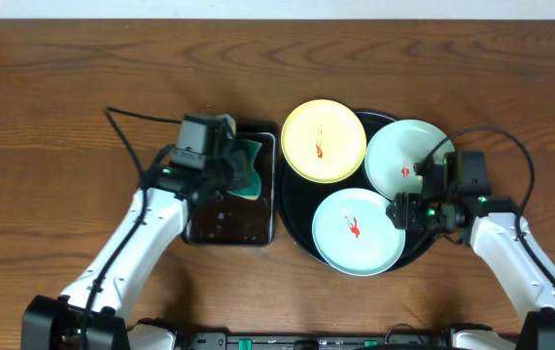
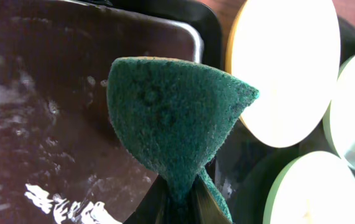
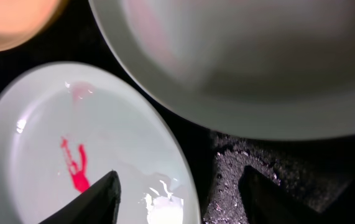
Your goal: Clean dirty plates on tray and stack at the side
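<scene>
The round black tray (image 1: 293, 199) holds three plates, each with a red smear: a pale yellow plate (image 1: 323, 141) at the back left, a blue-white plate (image 1: 408, 157) at the back right, and another blue-white plate (image 1: 358, 231) in front. My right gripper (image 1: 400, 212) stands open at the front plate's right edge. In the right wrist view its fingers straddle that plate's (image 3: 71, 143) rim, one over the plate and one over the tray (image 3: 227, 162). My left gripper (image 2: 180, 199) is shut on a green sponge (image 2: 174, 118), held above the rectangular tray (image 2: 53, 93).
The rectangular black tray (image 1: 228, 219), wet and glossy, lies just left of the round one. Brown wooden table (image 1: 44, 146) surrounds both. The left arm's cable (image 1: 126, 131) loops over the table behind it.
</scene>
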